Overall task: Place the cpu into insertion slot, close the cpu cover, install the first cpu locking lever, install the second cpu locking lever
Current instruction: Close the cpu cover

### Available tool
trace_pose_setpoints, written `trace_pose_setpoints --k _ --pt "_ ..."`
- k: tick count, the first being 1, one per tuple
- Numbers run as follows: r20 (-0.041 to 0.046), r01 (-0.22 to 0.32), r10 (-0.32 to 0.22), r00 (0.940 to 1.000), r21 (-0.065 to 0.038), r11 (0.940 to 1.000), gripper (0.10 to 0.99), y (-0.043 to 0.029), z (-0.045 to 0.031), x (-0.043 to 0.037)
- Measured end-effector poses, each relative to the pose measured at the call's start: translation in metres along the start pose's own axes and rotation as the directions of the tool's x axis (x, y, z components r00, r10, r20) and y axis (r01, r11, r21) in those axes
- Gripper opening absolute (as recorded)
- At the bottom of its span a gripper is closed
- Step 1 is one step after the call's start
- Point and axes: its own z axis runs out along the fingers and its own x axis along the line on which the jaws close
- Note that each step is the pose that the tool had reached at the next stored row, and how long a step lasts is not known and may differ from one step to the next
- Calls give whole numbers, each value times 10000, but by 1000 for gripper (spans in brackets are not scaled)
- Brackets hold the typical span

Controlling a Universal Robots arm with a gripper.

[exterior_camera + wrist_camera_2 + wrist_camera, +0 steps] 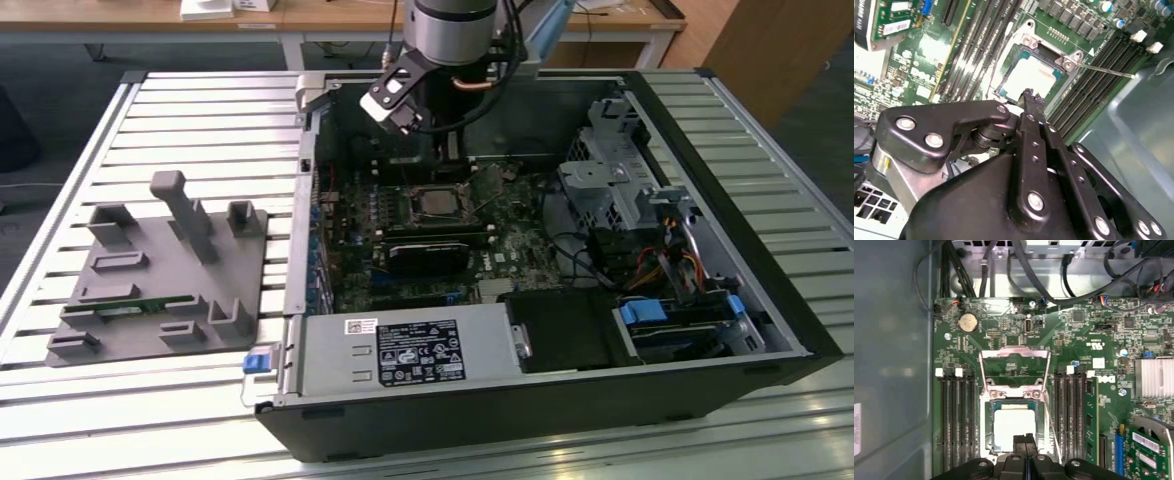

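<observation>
Cpu [1013, 424] sits in the insertion slot [988, 432] right by the claw [1024, 440] — pinched closed, empty.

**Silver-grey arm, glossy black claw**

In the exterior view the arm [451, 28] is a silver-grey cylinder with a pale blue cap, looping black cables [497, 85], a copper-coloured ring and a white-and-black camera block [391, 97]. In the second wrist view the claw [1029, 96] is glossy black. Its flat linkage bars have rounded ends and are pinned by bright silver round-headed screws [1034, 200]. They sit over a bare grey metal bracket [891, 172] with a small yellow mark. In the first wrist view its two narrow black fingers [1019, 444] lie flush, with a thin seam between them.
</observation>
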Motion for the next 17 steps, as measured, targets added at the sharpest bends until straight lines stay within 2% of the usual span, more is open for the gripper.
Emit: trace_pose_setpoints --k 2,4,6,8,14,17 --pt "-1 0 0 10000 0 10000 106 0 0 -5" --pt "-71 -1 1 10000 2 10000 106 19 1 -5" --pt "-135 38 -38 9999 4 10000 106 71 4 -4" --pt "-175 169 -169 9997 3 9999 106 102 6 -3" --pt "-184 221 -221 9996 6 9998 106 186 5 0" --pt "-186 221 -221 9996 5 9998 106 210 -41 0"
